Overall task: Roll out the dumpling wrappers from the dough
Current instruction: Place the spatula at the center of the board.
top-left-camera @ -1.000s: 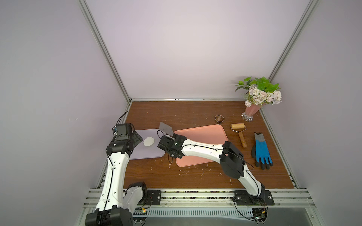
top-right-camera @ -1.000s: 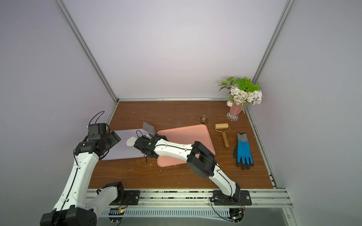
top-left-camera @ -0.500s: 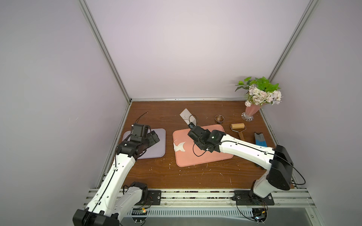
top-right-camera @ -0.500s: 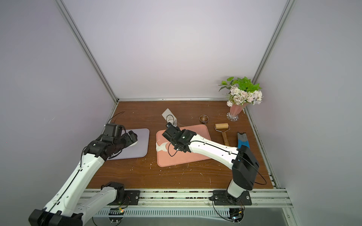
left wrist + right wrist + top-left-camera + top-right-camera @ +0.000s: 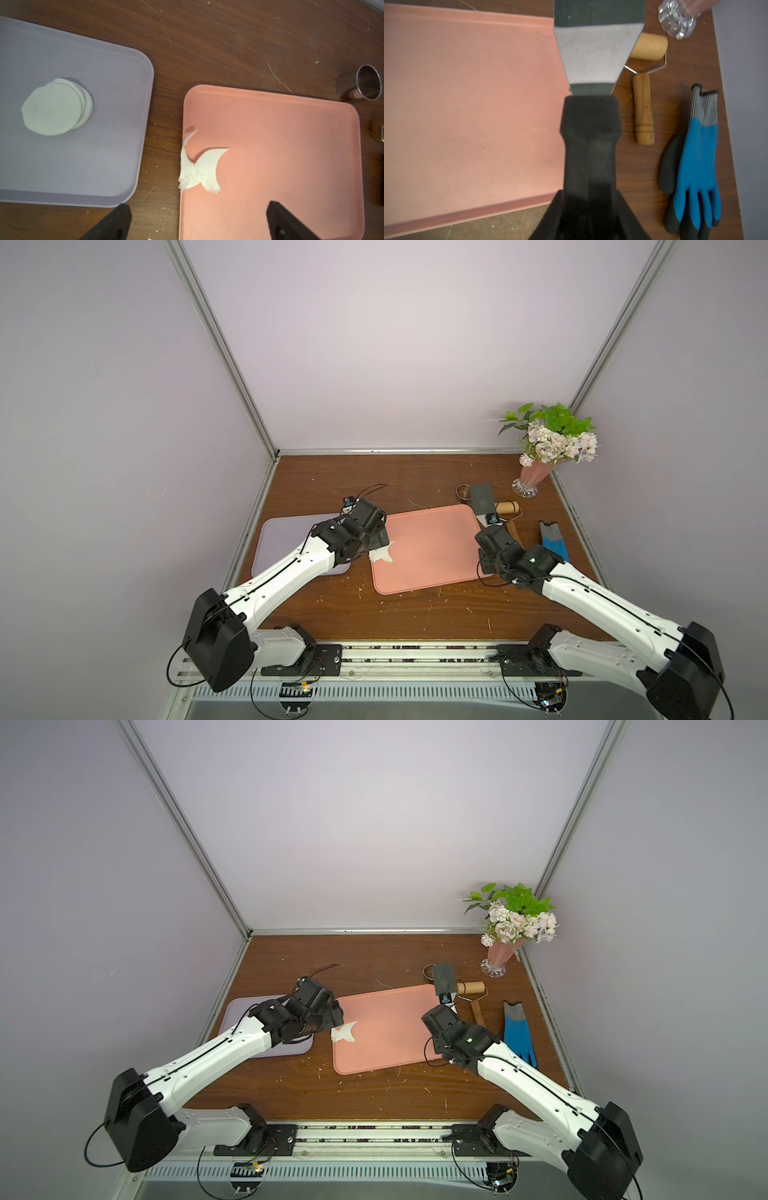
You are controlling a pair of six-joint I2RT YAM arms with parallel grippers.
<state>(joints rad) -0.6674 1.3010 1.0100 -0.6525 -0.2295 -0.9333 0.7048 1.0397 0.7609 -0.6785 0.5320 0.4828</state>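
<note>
White dough [image 5: 199,168], a ragged scrap with curved notches, lies on the edge of the pink tray [image 5: 291,166], just ahead of the left gripper [image 5: 197,220]. Its fingers [image 5: 112,224] stand wide apart, clear of the scrap and holding nothing.

Only the left wrist view shows the dumpling wrappers [image 5: 56,107]. They are a small stack of round discs on the lavender tray [image 5: 116,155], well off to this gripper's side, away from the pink tray. In both top views the left arm hides that stack, and only the scrap shows past the gripper.

The right gripper [image 5: 589,218] is clamped on the black handle of a steel scraper [image 5: 596,52]. In the right wrist view the blade reaches ahead of the gripper and covers part of the wooden roller [image 5: 643,108]. A blue glove [image 5: 695,166] lies beside the roller on the side away from the pink tray. A glass vase foot [image 5: 677,18] stands further ahead.

That view misses the steel ring cutter [image 5: 462,490], which in a top view sits on the bench [image 5: 332,472] partly behind the raised blade.
</note>
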